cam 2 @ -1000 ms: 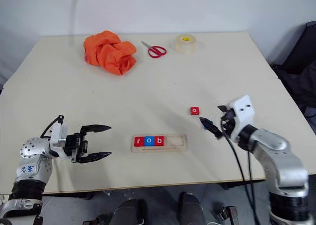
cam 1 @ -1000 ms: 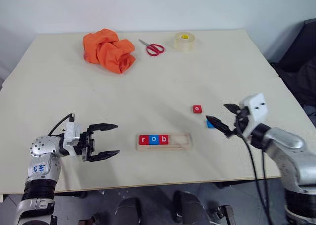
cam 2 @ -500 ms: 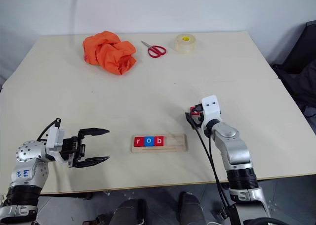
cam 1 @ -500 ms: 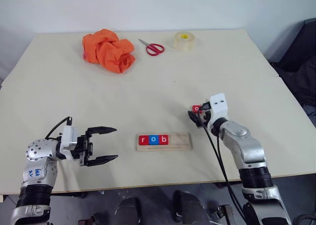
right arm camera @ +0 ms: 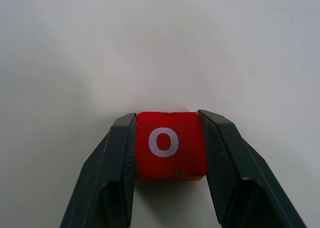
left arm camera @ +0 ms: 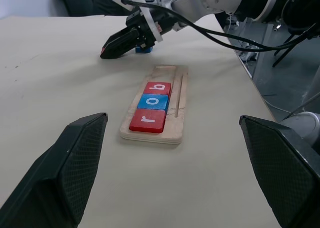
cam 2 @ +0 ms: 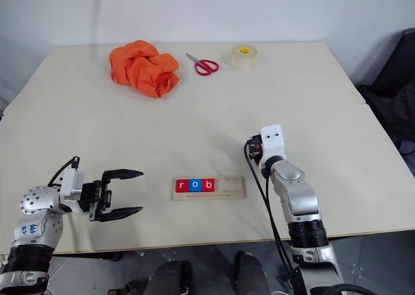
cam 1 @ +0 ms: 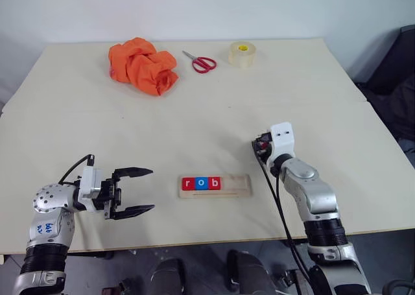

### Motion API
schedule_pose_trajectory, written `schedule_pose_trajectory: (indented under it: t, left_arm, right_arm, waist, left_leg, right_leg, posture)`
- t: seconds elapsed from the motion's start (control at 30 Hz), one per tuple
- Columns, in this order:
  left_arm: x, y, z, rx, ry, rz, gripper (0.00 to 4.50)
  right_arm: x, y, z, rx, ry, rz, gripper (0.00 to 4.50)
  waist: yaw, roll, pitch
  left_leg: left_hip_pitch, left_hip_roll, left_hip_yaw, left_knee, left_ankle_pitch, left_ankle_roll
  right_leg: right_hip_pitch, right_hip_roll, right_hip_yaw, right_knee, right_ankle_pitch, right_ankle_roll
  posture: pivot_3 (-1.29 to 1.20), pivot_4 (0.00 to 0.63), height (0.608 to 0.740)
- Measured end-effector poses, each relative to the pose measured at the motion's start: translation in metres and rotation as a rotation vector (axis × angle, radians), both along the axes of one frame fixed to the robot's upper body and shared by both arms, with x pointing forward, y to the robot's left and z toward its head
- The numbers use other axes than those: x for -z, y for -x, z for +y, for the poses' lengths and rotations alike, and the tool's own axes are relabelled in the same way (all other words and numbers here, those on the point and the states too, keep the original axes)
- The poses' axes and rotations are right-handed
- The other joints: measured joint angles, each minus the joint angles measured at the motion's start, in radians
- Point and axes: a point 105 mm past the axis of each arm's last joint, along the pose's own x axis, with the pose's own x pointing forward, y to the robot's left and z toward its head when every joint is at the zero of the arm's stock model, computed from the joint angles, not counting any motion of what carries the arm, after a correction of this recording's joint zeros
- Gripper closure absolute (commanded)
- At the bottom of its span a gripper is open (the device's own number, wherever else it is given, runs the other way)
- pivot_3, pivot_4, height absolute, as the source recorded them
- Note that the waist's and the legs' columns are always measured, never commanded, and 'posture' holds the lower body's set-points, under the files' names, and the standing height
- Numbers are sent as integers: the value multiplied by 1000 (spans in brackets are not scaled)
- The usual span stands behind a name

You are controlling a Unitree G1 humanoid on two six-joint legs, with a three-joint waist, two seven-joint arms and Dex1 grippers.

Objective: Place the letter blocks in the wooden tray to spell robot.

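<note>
The wooden tray (cam 1: 237, 185) lies near the table's front edge. It holds a red r block (cam 1: 189, 183), a blue o block (cam 1: 201, 183) and a red b block (cam 1: 214, 183) at its left end, and its right half is bare. Behind and to the right of the tray, my right gripper (cam 1: 261, 142) rests low on the table. It is shut on a red o block (right arm camera: 170, 143), with one finger pressed against each side. A blue block (left arm camera: 145, 49) peeks out beside that gripper; its letter is hidden. My left gripper (cam 1: 139, 190) hangs open left of the tray, holding nothing.
At the table's far side lie a crumpled orange cloth (cam 1: 142, 65), red-handled scissors (cam 1: 201, 62) and a roll of clear tape (cam 1: 241, 54). A dark chair (cam 1: 399, 68) stands off the right edge.
My right gripper swung left and away from me to the red o block, dropped to the table and closed on it. The left arm has shifted slightly left and toward the front edge.
</note>
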Motion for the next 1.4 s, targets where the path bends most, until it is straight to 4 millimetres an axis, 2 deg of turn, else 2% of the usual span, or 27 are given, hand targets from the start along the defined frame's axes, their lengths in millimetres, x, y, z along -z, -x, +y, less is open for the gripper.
schedule_pose_trajectory:
  t: [0.1,0.17,0.33,0.43,0.63,0.77,0.9,0.93,1.03,1.17,1.4]
  left_arm:
    - [-2,-2,-1,6,1,-9,0]
    - [-2,-3,-1,2,3,-5,0]
    - [-3,-7,0,-1,8,4,0]
    - [-5,-11,0,-1,12,2,0]
    - [-4,-15,-1,-2,18,5,0]
    - [-4,-15,-1,-1,17,5,0]
    - [-3,-15,-2,2,15,6,0]
    - [-3,-15,-2,2,15,6,0]
    - [-3,-15,-3,4,16,6,0]
    - [1,-12,-6,11,25,8,0]
    - [6,-1,-18,50,37,-6,0]
  right_arm:
    - [-24,12,-5,-15,-8,-64,3017]
    - [-33,34,-17,-21,6,-79,3017]
    - [-8,84,-31,-22,7,64,3017]
    - [9,102,-35,-7,0,144,3017]
    - [16,106,-35,32,-25,168,3017]
    - [15,105,-34,30,-28,155,1731]
    - [10,104,-35,2,-5,128,184]
    - [7,103,-35,-16,5,119,47]
    - [-1,103,-36,-109,63,101,47]
    - [-12,108,-40,-314,223,123,47]
    - [-10,110,-54,-629,438,256,47]
  waist:
    - [2,0,0]
    - [8,0,0]
    - [5,0,0]
    - [0,0,0]
    - [2,0,0]
    - [3,0,0]
    - [3,0,0]
    - [3,0,0]
    - [3,0,0]
    - [3,0,0]
    - [2,-1,0]
  left_leg:
    - [0,0,0,0,0,0]
    - [0,0,-1,-1,-1,-1]
    - [0,0,0,0,-3,-1]
    - [1,1,0,-1,-2,-1]
    - [2,1,-1,0,-1,-1]
    - [1,1,-1,0,-2,-1]
    - [1,1,-1,0,-2,-1]
    - [1,1,-1,0,-2,-1]
    - [1,1,-1,0,-2,-1]
    - [1,1,-1,0,-2,-1]
    - [2,1,0,0,-2,-1]
  right_leg:
    - [0,0,0,0,0,0]
    - [1,1,0,-1,-1,-2]
    - [1,1,0,-4,-1,-2]
    - [1,1,0,-5,-1,-2]
    - [0,1,0,-3,-1,-2]
    - [0,1,0,-4,-1,-2]
    - [1,1,0,-4,-1,-2]
    - [1,1,0,-4,-1,-2]
    - [0,1,0,-4,-1,-2]
    - [1,1,0,-5,-1,-3]
    - [1,1,0,-5,-1,-2]
  posture:
    - [0,150,740]
    - [0,150,740]
    - [0,150,740]
    - [0,150,740]
    - [0,150,740]
    - [0,150,740]
    - [0,150,740]
    - [0,150,740]
    - [0,150,740]
    - [0,150,740]
    - [0,150,740]
